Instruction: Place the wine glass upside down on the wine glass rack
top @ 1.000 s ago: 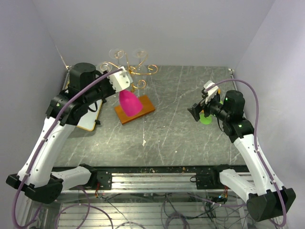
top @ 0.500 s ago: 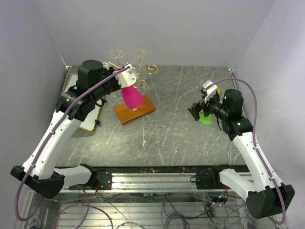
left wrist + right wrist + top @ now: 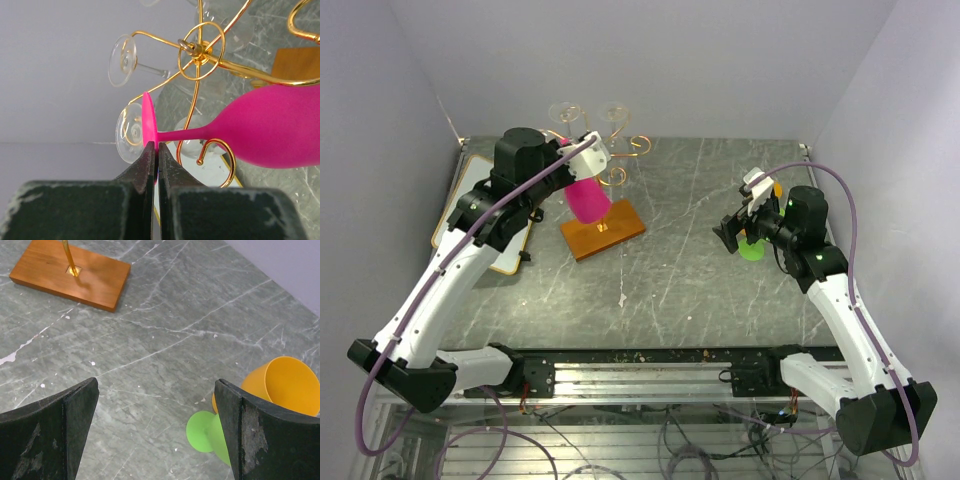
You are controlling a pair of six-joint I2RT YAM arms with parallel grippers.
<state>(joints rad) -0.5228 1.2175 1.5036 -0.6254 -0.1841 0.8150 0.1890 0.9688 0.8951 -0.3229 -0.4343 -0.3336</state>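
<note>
Matte pink wine glass [image 3: 280, 125], disc foot pinched in left tool [image 3: 156, 152], beside curled gold-wire rack [image 3: 200, 47]; right tool [image 3: 156, 405] spread.

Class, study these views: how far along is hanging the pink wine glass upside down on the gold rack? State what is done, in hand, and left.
Done: the pink wine glass is picked up and inverted, bowl down. In hand: the left end effector pinches its foot beside the rack, stem near a scroll arm. Left: seating the foot on an arm and releasing. The right end effector is open.
</note>
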